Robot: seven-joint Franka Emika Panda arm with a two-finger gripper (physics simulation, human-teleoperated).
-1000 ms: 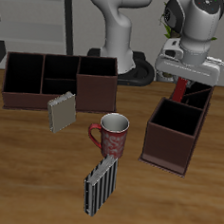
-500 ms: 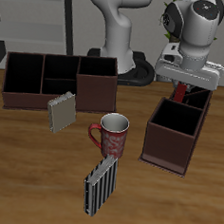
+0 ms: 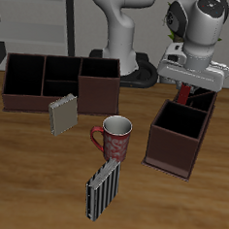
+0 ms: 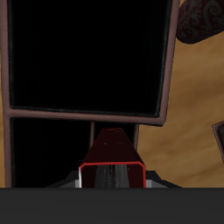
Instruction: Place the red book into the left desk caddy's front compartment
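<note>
Gripping the thin red book (image 3: 187, 93) upright, the gripper (image 3: 190, 85) hangs over the left desk caddy (image 3: 172, 150)

1. The white Franka arm rises from the table's back and bends forward, wrist pointing down.
2. Its two-finger gripper (image 3: 189, 91) hangs just above the back part of the dark maroon-brown slant-walled left desk caddy (image 3: 174, 146).
3. The fingers clamp the thin red book (image 4: 111, 153).

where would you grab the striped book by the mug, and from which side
The striped book stands upright near the table's front edge, just in front of the mug. Probably best to come straight down and pinch its top edge across the thin faces; the cover is too wide for the jaws, and the mug crowds it from behind.
</note>
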